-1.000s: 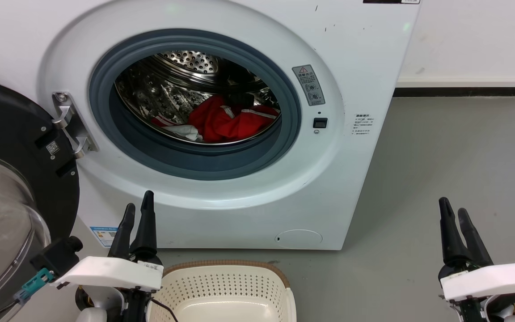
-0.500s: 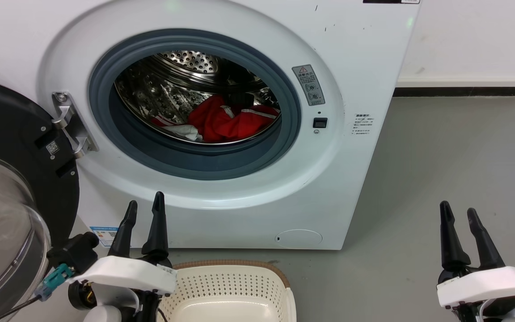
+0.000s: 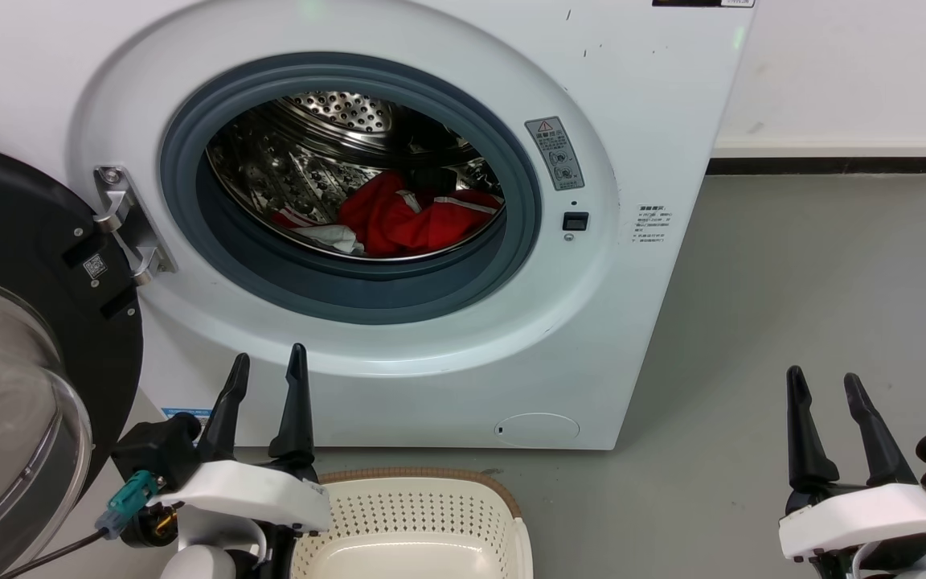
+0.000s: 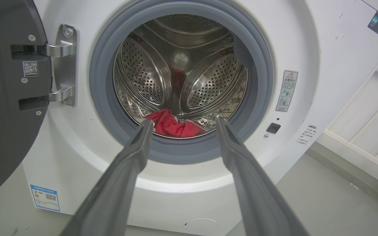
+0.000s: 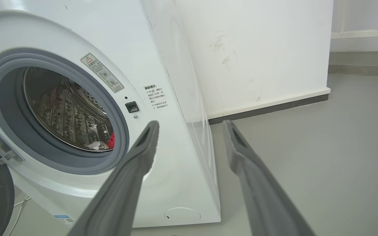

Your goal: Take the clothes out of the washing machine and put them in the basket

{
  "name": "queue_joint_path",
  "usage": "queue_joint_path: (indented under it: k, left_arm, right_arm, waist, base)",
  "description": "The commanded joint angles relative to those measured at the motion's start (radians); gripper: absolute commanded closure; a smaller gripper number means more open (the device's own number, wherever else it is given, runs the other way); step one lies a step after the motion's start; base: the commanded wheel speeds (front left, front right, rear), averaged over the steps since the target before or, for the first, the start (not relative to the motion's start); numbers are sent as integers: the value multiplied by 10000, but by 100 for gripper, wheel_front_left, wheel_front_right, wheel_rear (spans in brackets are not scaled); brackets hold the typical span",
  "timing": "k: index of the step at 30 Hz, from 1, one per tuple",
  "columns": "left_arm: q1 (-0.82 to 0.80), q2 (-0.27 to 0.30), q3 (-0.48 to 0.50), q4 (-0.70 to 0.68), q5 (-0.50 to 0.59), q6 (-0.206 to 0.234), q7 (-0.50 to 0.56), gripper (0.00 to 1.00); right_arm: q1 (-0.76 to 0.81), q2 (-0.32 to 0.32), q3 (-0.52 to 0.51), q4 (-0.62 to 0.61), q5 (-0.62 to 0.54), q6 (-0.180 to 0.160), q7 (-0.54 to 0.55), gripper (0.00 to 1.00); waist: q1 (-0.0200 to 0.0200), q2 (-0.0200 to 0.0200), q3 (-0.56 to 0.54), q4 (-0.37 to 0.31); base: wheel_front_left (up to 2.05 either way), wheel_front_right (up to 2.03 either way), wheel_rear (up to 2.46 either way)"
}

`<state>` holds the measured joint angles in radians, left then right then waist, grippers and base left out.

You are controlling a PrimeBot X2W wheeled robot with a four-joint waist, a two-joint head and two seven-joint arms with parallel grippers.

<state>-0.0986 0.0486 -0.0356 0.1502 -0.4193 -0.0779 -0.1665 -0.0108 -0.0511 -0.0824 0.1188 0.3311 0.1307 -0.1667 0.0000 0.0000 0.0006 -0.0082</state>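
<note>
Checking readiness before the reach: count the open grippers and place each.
2. The left gripper hovers low before the washing machine, by the left end of the basket; the right gripper is over the grey floor, right of the machine. Both empty.

The washing machine (image 3: pixel 656 121), a white front-loader, stands on the grey floor (image 3: pixel 792 281) with its black-framed glass door (image 3: pixel 21 265) swung wide open at 9 o'clock of the grey rubber-rimmed porthole (image 3: pixel 350 297). Inside the shiny perforated drum (image 3: pixel 302 161), the clothes (image 3: pixel 407 221) lie heaped at 6 o'clock: crumpled bright red fabric with white stripes. The basket (image 3: pixel 431 507), cream plastic with perforated sides and a brown rim, sits upright at the machine's 6 o'clock, its visible bottom bare.
</note>
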Motion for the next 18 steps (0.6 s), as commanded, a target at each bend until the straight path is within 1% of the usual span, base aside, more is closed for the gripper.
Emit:
queue_joint_path:
  k: [1,18]
  left_arm:
    - [-183,38,-50,-52,291,47,-93,0]
    - [-211,170,-295,248,1969,312,-477,0]
  right_arm:
    - [-29,8,-11,-46,-273,1,-89,0]
    - [86,11,-23,-52,-1919,0,-302,0]
  waist:
    - [0,0,-2,0]
    - [0,0,1,24]
  base:
    - [0,0,0]
    - [0,0,0]
